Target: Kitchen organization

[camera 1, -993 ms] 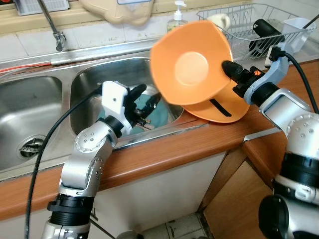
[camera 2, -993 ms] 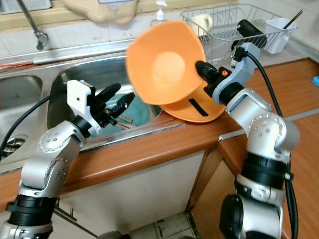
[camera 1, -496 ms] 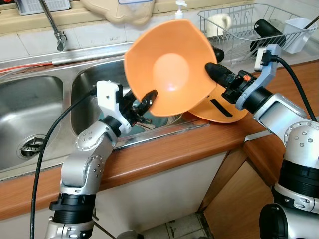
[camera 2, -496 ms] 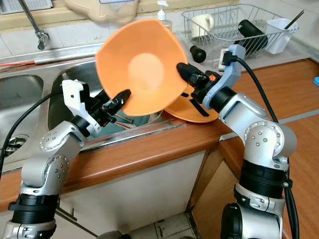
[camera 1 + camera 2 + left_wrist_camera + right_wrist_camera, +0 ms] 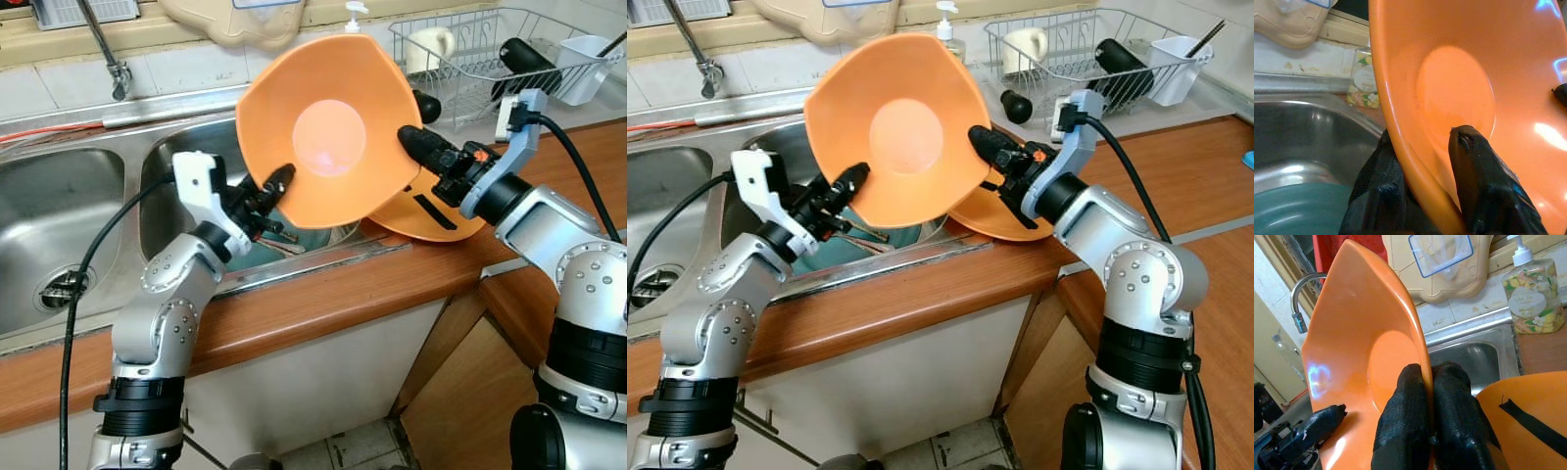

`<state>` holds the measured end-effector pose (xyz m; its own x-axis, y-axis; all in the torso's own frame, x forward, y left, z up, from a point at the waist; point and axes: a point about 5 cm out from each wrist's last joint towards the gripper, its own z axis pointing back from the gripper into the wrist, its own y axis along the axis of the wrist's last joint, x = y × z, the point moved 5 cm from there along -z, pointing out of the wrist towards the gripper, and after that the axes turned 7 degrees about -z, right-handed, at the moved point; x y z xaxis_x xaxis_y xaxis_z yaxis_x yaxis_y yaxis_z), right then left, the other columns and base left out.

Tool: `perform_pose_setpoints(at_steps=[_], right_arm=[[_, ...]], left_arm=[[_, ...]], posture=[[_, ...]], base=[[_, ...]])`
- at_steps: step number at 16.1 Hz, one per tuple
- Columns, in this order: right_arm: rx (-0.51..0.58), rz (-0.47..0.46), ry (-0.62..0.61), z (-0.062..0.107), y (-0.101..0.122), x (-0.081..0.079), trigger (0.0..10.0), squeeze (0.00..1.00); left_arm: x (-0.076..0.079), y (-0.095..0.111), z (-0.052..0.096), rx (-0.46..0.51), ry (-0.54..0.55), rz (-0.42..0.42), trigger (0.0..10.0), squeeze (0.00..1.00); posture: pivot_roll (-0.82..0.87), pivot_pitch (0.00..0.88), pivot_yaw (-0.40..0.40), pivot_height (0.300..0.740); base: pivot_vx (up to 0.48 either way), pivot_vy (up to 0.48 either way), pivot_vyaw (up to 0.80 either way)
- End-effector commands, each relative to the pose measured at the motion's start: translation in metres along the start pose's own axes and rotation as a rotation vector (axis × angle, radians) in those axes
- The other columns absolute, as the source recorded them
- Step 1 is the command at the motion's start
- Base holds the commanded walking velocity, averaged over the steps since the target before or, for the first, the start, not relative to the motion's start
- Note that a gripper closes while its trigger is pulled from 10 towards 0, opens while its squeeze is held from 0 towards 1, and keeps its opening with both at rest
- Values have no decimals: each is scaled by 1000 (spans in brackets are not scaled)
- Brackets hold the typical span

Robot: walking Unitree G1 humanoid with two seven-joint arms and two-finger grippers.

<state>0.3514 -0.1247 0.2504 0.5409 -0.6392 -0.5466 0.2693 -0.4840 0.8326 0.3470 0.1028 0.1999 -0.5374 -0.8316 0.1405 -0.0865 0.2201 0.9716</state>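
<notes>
An orange bowl hangs tilted over the right basin of the steel sink, its hollow facing me. My right gripper is shut on its right rim; in the right wrist view the two fingers pinch the edge. My left gripper is open around the lower left rim, one finger inside the bowl and the other outside. A second orange bowl with a black strip lies on the counter under the right arm.
A teal plate lies in the right basin below the bowl. The dish rack with a mug and a black bottle stands behind the right arm. A soap bottle and the tap line the back. The wooden counter edge runs in front.
The bowl has moved left and a little up over the basin. My left gripper has gone from just touching the rim to being open around it; the right gripper kept hold.
</notes>
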Motion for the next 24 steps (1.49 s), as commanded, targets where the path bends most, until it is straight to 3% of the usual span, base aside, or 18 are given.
perform_pose_setpoints(at_steps=[1,4,6,7,8,9,10,11,14,15,18,19,24], right_arm=[[33,5,31,0,6,-8,0,0],[29,6,28,0,4,-8,0,0],[28,10,28,0,3,-9,3961,0],[28,11,28,0,2,-8,4196,0],[28,14,26,0,2,-8,8235,0],[28,15,25,0,2,-8,8235,0],[28,19,20,0,1,-8,10000,0],[26,24,15,0,1,-7,10000,0],[25,39,4,1,0,-7,10000,0],[26,33,9,1,0,-8,10000,1000],[36,43,2,0,1,-7,10000,1000],[37,50,-3,0,0,-7,10000,0],[-27,119,9,3,-13,-12,10000,0]], left_arm=[[3,-3,0,-25,-6,-25,0,0],[4,-3,-1,-23,-7,-17,0,0],[2,-1,-2,-5,30,-30,0,0],[2,0,-3,10,40,13,0,0],[4,-1,-3,9,30,36,0,0],[6,-2,-3,4,24,40,0,0],[9,1,-3,32,23,13,0,0],[12,-1,-3,22,3,-18,0,0],[4,8,-4,47,37,22,0,0],[1,14,-5,76,48,10,0,0],[-8,25,-3,120,69,-3,0,0],[-12,29,-2,140,85,1,0,0],[-55,48,7,213,291,-22,0,0]], posture=[[-13,0,75,740],[-13,0,76,740],[-13,0,78,740],[-14,0,79,740],[-15,0,80,740],[-15,0,80,740],[-16,0,82,740],[-16,0,82,740],[-19,0,83,740],[-19,0,83,740],[-15,0,82,740],[-12,0,82,740],[-12,0,83,740]], base=[[0,0,0],[0,0,0],[0,0,0],[0,0,0],[0,0,0],[0,0,0],[0,0,0],[0,0,0],[0,0,0],[0,0,0],[0,0,0],[0,0,0],[0,0,0]])
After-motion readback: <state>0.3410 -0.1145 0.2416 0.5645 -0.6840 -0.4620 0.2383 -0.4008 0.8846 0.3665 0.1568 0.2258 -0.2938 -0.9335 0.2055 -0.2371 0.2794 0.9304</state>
